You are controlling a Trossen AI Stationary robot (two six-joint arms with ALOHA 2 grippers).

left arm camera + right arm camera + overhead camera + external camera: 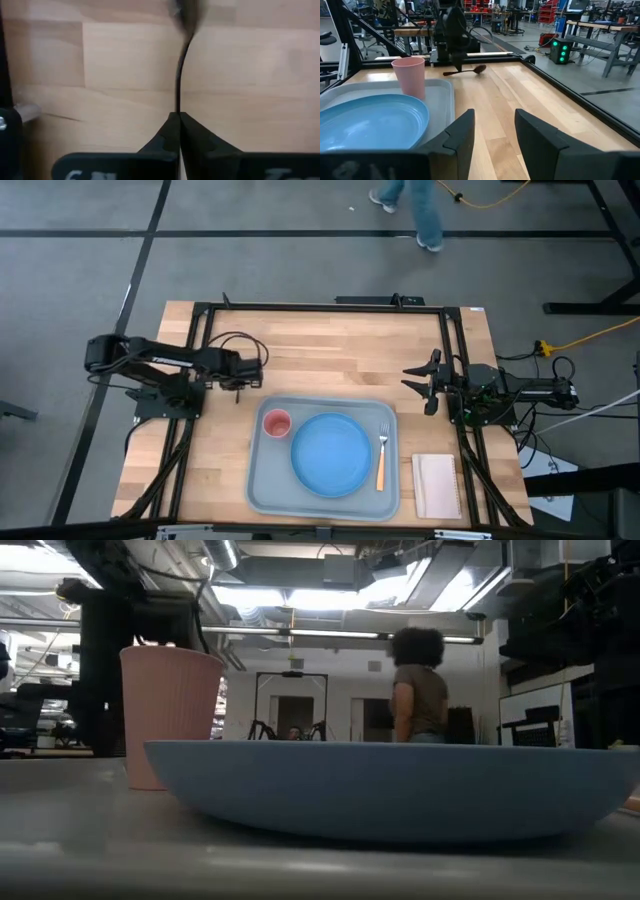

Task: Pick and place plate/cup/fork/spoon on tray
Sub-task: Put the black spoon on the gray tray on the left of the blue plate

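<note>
The pale blue-grey tray (262, 480) lies at the table's near middle. On it stand the blue plate (330, 452), the pink-red cup (276, 423) left of the plate, and the orange-handled fork (381, 455) right of it. My left gripper (240, 382) is over the bare wood just beyond the tray's far left corner, shut on the dark spoon (467, 71). My right gripper (428, 385) is open and empty over the wood beyond the tray's far right corner. My left gripper pinches the spoon's thin handle (177, 102) between its two shut fingers. The fingers come from above, pointing down. The handle runs on from the fingertips to the bowl (480, 68); a short piece sticks out the other way. The spoon lies about level, low over the wood; whether it is clear, I cannot tell.
A small white pad (436, 485) lies right of the tray. Black frame rails (452, 350) run along the table's sides and far edge. A person (420, 210) walks on the floor beyond the table and also shows in the low view (415, 690).
</note>
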